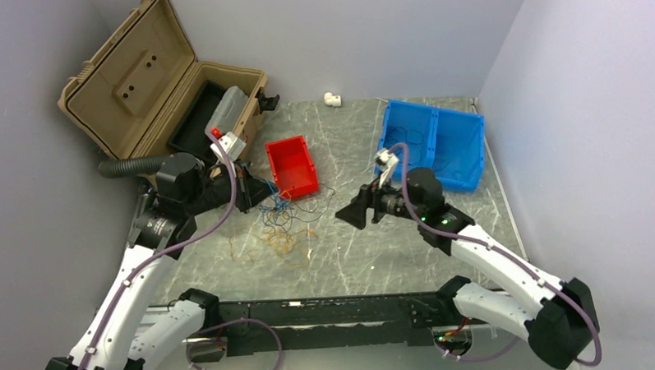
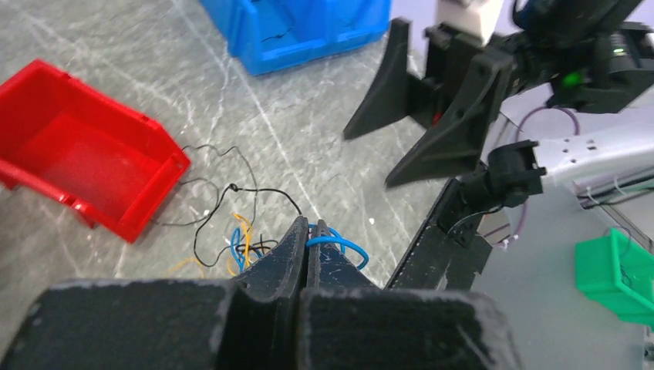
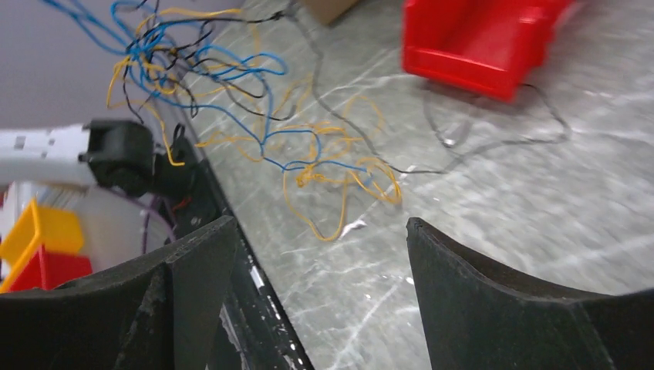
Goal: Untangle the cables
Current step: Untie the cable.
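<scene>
Nearest to the left wrist camera, the left gripper [image 2: 308, 225] has its two black fingers pressed together, and they pinch some strands of the cables [image 2: 241, 247]; a blue loop comes out just beside the tips. From this grip the thin blue, orange-yellow and dark wires hang down to the table [image 1: 376, 257], where the other part of the tangle [image 1: 280, 219] lies loose between the two arms, near the red bin [image 1: 291, 166]. One dark strand runs along the table close to the foot of this bin. The right gripper [image 3: 318, 231] is spread wide and holds nothing; it points toward the cables [image 3: 308, 176] but stays apart from them. Whatever print the bins or the case may carry is too small to read. The table is grey stone-like with pale veins, and plain pale lilac-grey walls close it on three sides. At the far left stands a tan case [image 1: 139, 76] with its lid open, and a black ribbed hose [image 1: 130, 165] lies beside it. At the far right sits a blue bin [image 1: 432, 140] with two compartments; a thin dark strand lies in its left one. A small white piece [image 1: 332, 98] rests at the far edge.
</scene>
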`<state>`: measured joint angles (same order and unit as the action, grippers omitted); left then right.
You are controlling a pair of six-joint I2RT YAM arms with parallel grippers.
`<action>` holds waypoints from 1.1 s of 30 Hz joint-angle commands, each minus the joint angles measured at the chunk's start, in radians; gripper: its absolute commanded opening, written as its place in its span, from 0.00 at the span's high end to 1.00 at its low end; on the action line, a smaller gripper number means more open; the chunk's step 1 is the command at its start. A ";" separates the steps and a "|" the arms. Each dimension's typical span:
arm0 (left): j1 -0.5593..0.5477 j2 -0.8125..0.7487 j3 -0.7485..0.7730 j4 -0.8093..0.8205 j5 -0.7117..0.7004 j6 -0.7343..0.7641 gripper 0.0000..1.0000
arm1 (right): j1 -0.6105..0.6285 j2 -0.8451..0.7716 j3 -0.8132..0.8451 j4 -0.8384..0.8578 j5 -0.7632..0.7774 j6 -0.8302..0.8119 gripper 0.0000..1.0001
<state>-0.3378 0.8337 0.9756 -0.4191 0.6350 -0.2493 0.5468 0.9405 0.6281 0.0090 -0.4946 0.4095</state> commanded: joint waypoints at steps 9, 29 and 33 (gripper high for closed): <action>-0.133 0.076 0.084 0.135 0.083 -0.061 1.00 | 0.294 0.178 0.093 0.331 0.095 -0.128 0.16; -0.184 0.136 0.081 0.153 -0.185 -0.103 1.00 | 0.354 0.164 -0.002 0.392 0.444 -0.037 1.00; -0.087 0.143 0.078 0.100 -0.287 -0.158 1.00 | 0.350 0.025 -0.054 0.152 0.692 0.021 1.00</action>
<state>-0.5003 0.9737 1.0382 -0.2882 0.4938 -0.3515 0.8982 1.0863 0.6094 0.3294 -0.0860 0.3599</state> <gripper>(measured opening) 0.016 0.010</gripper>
